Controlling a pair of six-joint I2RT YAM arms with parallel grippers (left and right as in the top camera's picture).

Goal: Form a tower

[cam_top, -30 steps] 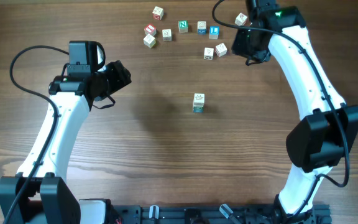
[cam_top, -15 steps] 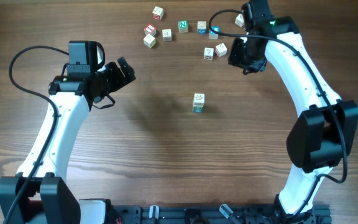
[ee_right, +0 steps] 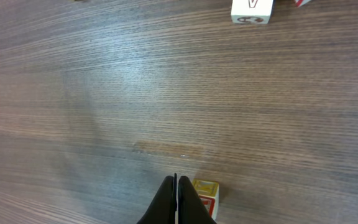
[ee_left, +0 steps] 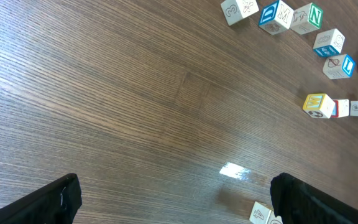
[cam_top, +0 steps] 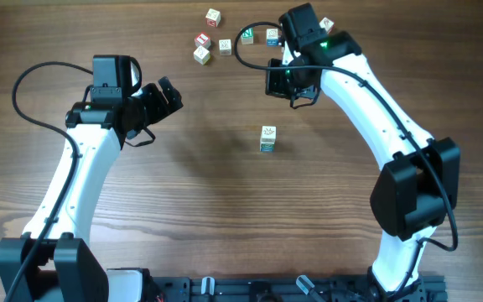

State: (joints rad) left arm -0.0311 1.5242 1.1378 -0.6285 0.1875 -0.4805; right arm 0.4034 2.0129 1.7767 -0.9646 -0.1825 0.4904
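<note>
Overhead, tower (cam_top: 267,138) upright mid-table, loose cubes (cam_top: 225,46) scattered far behind.
Left wrist view: left gripper (ee_left: 176,199) spread wide, holding nothing. Right wrist view: right gripper (ee_right: 176,182) pinched shut, empty, tower just beside it, yellow-red from here.

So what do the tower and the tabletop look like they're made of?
Tower: pale, matte cubes, likely wood, with printed faces, one teal low down. Tabletop: dark brown streaky grain with a glare patch, so wood or wood-look laminate, lightly glossy.
</note>
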